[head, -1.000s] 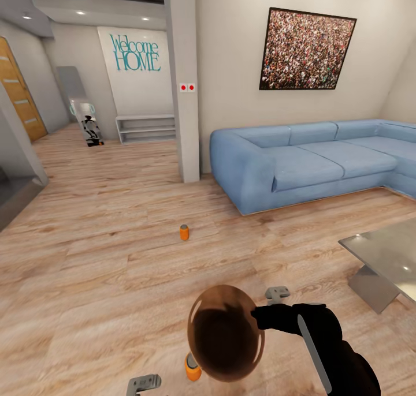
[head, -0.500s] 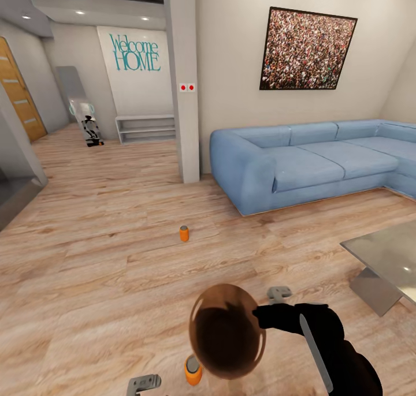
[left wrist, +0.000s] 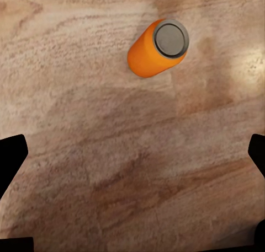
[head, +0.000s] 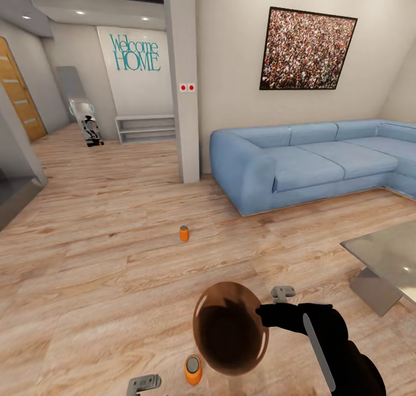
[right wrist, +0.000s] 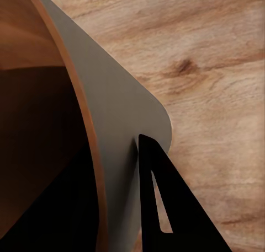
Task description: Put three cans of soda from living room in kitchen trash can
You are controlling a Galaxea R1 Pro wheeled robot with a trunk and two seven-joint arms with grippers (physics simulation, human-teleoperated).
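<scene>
A coppery brown tash can (head: 230, 328) hangs over the wood floor, open side up, and my right gripper (head: 261, 315) is shut on its rim. In the right wrist view one dark finger (right wrist: 165, 213) lies against the outer wall of the tash can (right wrist: 110, 125). An orange can of soda (head: 193, 369) stands on the floor just left of the bin. My left gripper (head: 143, 383) is open beside it. The left wrist view looks down on that can of soda (left wrist: 158, 48), which stands beyond the spread fingers. A second orange can of soda (head: 184, 232) stands farther off on the floor.
A light-blue corner sofa (head: 300, 162) runs along the right wall. A low grey coffee table (head: 384, 260) is at the right edge. A white pillar (head: 184, 84) stands ahead, with a hallway and a low shelf (head: 145, 128) behind it.
The tash can has shifted slightly right and up with my right arm, and the near orange can now shows whole. The left gripper has stayed put.
</scene>
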